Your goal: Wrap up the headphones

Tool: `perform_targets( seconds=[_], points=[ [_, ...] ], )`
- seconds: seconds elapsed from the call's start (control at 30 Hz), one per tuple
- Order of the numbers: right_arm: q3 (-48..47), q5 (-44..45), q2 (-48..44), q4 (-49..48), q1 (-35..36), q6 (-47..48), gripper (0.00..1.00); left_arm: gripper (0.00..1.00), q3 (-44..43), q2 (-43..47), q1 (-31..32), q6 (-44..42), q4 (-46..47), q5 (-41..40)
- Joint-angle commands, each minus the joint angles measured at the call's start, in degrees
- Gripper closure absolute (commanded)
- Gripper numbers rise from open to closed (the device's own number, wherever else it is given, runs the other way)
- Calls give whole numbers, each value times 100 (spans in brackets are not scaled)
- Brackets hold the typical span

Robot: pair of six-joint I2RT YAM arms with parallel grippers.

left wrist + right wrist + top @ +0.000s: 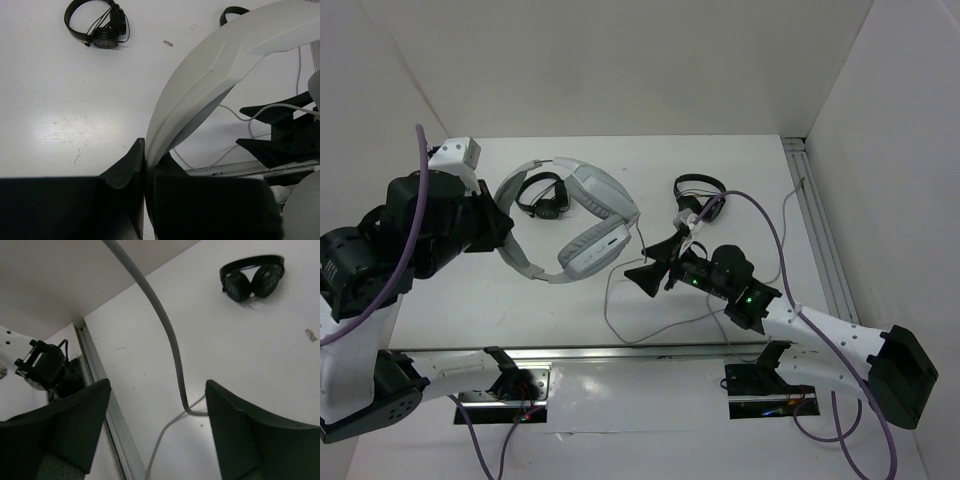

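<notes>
the left gripper [148, 152] is clamped on the band [210, 65] of the headphones [590, 240] over the table [740, 160] left of centre, and the right gripper [157, 390] holds its fingers apart around the slack cable [170, 335] without touching it, so a late close may miss it, or tugging may twist the band free.

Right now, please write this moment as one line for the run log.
left gripper shut on headphones band | right gripper open, cable between its jaws, not gripped | cable loose on table, not wrapped

Left hand [503, 228] clamps the headphones [604, 203]; right hand [655, 263] stands wide open.
</notes>
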State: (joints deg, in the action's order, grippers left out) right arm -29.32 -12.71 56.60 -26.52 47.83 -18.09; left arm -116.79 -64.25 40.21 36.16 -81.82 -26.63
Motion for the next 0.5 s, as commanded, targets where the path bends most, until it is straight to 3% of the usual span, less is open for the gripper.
perform_targets(
  seconds=[0.0,0.03,0.07,0.1,0.2,0.33,0.47],
  points=[
    [111,92,-26,-1065,33,138,23,97,-238,123,-22,180,377,202],
    [111,189,26,-1126,33,139,26,97,-239,123,-22,181,377,263],
    [180,251,27,-1266,33,191,45,97,-239,123,-22,181,377,316],
    [181,399,88,-1268,33,244,57,97,-239,175,-22,233,377,317],
    [67,707,290,-1242,33,367,70,100,-239,176,-22,364,430,317],
    [181,928,290,-1391,33,429,71,100,-239,229,-22,496,430,211],
    [181,1069,404,-1321,33,482,62,100,-186,229,-22,497,553,317]
  ],
)
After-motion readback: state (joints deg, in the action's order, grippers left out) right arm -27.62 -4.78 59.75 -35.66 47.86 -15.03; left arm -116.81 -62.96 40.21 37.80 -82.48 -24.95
